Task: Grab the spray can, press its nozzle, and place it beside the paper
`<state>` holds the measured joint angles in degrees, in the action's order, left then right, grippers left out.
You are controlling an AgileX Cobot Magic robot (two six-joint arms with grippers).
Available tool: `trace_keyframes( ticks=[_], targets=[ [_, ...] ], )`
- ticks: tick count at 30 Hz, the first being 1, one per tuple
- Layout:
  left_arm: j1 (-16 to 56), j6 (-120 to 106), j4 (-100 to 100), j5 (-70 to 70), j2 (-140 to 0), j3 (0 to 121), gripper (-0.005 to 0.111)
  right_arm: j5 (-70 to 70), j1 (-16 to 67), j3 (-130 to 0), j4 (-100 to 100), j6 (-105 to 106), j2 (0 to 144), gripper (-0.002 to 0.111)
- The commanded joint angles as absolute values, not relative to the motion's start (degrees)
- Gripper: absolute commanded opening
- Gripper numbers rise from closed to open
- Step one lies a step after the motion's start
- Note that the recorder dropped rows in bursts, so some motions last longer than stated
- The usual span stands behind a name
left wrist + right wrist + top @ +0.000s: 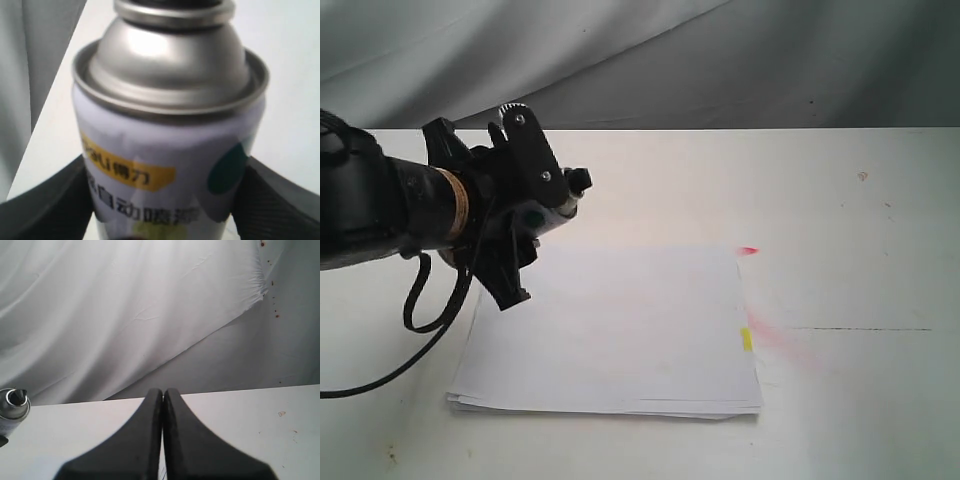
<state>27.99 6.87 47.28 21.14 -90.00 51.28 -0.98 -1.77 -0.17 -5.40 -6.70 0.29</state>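
Observation:
My left gripper [532,222] is shut on the spray can [552,212] and holds it tilted above the paper's far left corner. The black nozzle [580,181] points to the right. In the left wrist view the white can [165,135] with its silver shoulder fills the frame between the black fingers [280,200]; the nozzle is cut off there. The paper [620,330] lies flat mid-table, a yellow mark [746,339] on its right edge. My right gripper [163,392] is shut and empty above the table, and its view shows the spray can [12,410] far to one side.
A red spot [748,250] sits at the paper's far right corner, with a pink smear [782,336] on the white table [860,400] to its right. A black cable [420,310] hangs from the left arm. Grey cloth [650,60] backs the table.

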Motion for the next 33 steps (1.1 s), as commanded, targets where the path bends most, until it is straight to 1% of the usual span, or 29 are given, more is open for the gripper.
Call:
trace_keyframes(
  ticks=[1, 3, 7, 21, 33],
  targets=[
    [28.26, 17.14, 61.28, 24.92, -93.37, 51.63, 0.000, -1.26, -2.11, 0.00, -5.59, -6.68, 0.00, 0.000],
    [28.26, 21.92, 65.00, 25.52, -94.36, 51.63, 0.000, -1.26, -2.11, 0.00, -5.59, -6.68, 0.00, 0.000],
    [28.26, 25.71, 66.04, 23.38, -94.92, 51.63, 0.000, -1.26, -2.11, 0.00, -5.59, -6.68, 0.00, 0.000],
    [28.26, 25.48, 66.19, 19.28, -94.92, 51.63, 0.000, -1.26, -2.11, 0.00, -5.59, -6.68, 0.00, 0.000],
    [28.26, 25.48, 66.19, 19.28, -94.92, 51.63, 0.000, -1.26, -2.11, 0.00, -5.59, -6.68, 0.00, 0.000]
  ],
)
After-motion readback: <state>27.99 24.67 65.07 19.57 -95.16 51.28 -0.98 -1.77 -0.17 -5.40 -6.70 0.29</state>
